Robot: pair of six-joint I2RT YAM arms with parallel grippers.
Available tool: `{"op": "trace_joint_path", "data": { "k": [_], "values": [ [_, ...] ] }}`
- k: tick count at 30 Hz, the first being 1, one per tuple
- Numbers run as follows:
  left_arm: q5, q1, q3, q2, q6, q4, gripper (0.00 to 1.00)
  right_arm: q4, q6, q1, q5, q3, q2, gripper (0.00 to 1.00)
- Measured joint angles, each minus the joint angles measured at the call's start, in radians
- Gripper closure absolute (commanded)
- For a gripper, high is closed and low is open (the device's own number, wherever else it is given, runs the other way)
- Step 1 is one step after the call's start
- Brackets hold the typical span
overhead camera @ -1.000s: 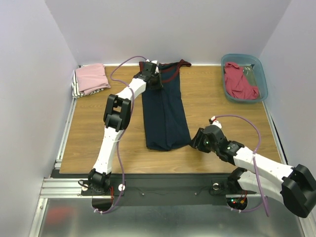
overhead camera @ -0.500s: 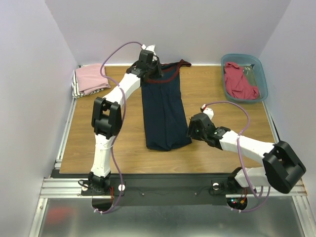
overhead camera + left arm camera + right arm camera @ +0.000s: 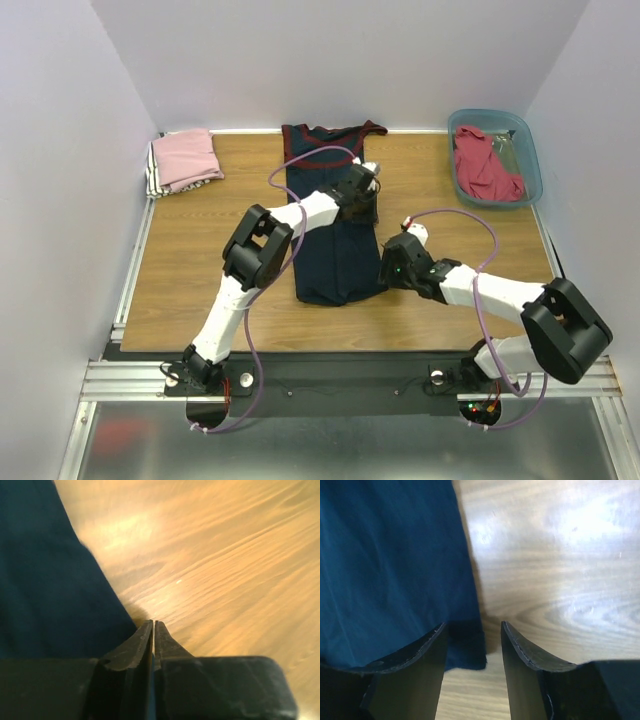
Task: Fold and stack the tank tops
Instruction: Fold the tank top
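- My left gripper (image 3: 153,624) is closed, tips at the right edge of the navy jersey (image 3: 45,580); can't tell if cloth's caught.
- My right gripper (image 3: 472,626) is open, straddling its near right corner.
- Jersey lies flat, lengthwise, mid-bench (image 3: 200,260).

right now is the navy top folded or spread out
Folded lengthwise, it seems: the navy top lies flat as a long narrow strip, neckline at the far end.

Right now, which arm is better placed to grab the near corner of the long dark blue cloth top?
Probably right. The right gripper is open around the navy tank top's near right corner. The left gripper is shut, farther up its side edge.
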Motion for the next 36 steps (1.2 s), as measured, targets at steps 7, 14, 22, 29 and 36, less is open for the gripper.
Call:
{"op": "trace_joint_path", "data": {
  "k": [7,14,22,29,36],
  "values": [
    [-0.003,0.011,-0.012,0.026,-0.038,0.022,0.88,0.018,0.008,0.000,-0.054,-0.068,-0.039,0.52],
    [-0.007,0.023,-0.012,0.030,-0.054,0.026,0.92,0.038,0.035,0.007,-0.099,-0.122,-0.090,0.80],
    [-0.006,0.023,-0.012,0.037,-0.066,0.049,0.96,0.035,0.071,0.013,-0.138,-0.192,-0.220,0.93],
    [0.000,0.031,-0.008,0.041,-0.071,0.053,0.99,0.014,0.107,0.021,-0.166,-0.228,-0.320,0.88],
    [0.006,0.043,-0.008,0.041,-0.068,0.056,0.96,-0.060,0.126,0.027,-0.163,-0.228,-0.463,0.71]
  ]
}}
